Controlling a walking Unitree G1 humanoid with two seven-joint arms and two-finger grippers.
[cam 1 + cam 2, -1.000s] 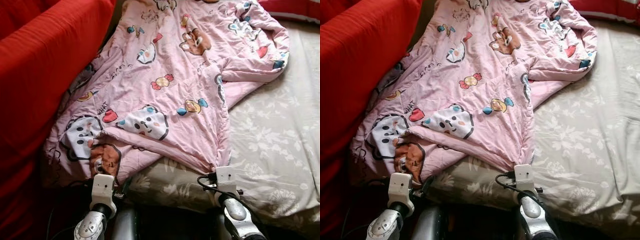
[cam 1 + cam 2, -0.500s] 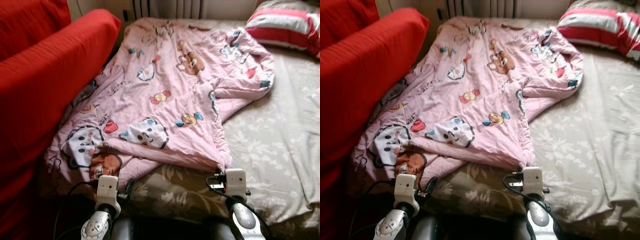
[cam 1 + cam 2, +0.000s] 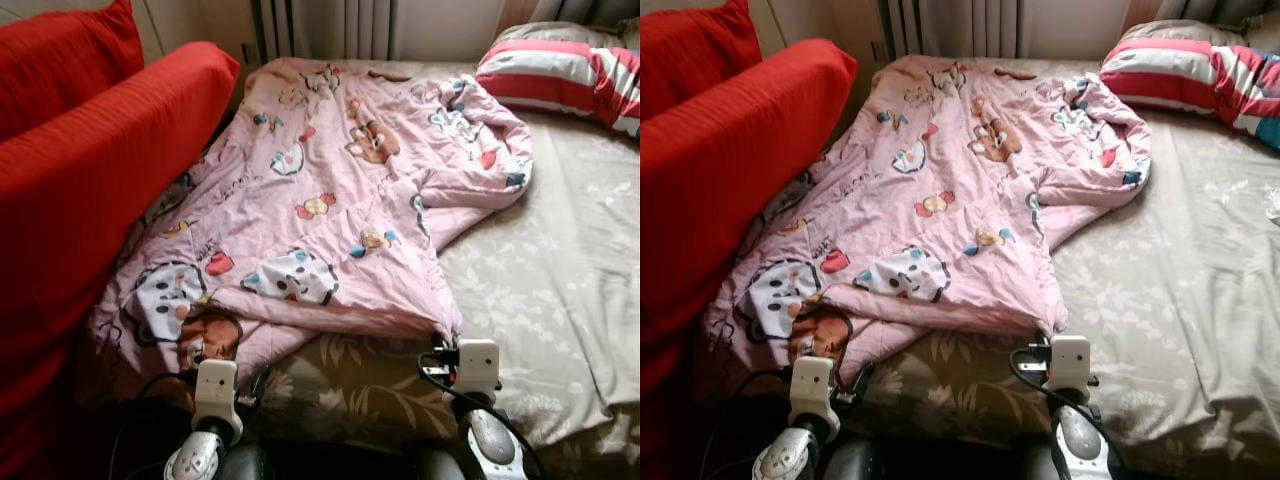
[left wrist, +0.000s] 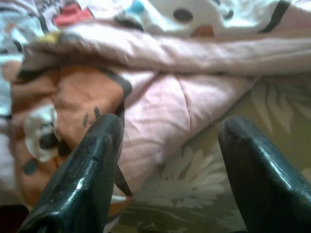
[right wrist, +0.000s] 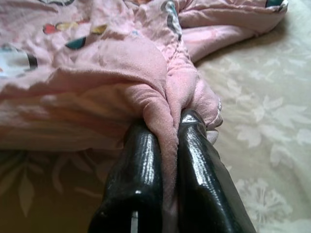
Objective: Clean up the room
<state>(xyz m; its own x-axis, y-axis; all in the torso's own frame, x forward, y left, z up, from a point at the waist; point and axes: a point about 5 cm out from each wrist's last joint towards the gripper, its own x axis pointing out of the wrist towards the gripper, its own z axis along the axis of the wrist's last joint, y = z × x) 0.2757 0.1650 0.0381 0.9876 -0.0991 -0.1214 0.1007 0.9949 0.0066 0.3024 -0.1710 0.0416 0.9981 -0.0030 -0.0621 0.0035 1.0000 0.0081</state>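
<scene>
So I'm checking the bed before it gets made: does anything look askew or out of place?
Yes. The pink cartoon-print quilt lies crumpled and diagonal across the beige floral sheet, bunched against the red sofa. The right gripper pinches its folded corner; the left gripper is open at its near edge.

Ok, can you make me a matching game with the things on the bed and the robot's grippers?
Things:
1. blanket
2. pillow
3. left gripper
4. right gripper

States:
A. open, next to the blanket's edge
B. striped, at the head of the bed
C. shut on a blanket corner
D. pink with cartoon animals, spread over the bed

Pairs: 1-D, 2-B, 3-A, 4-C
</scene>
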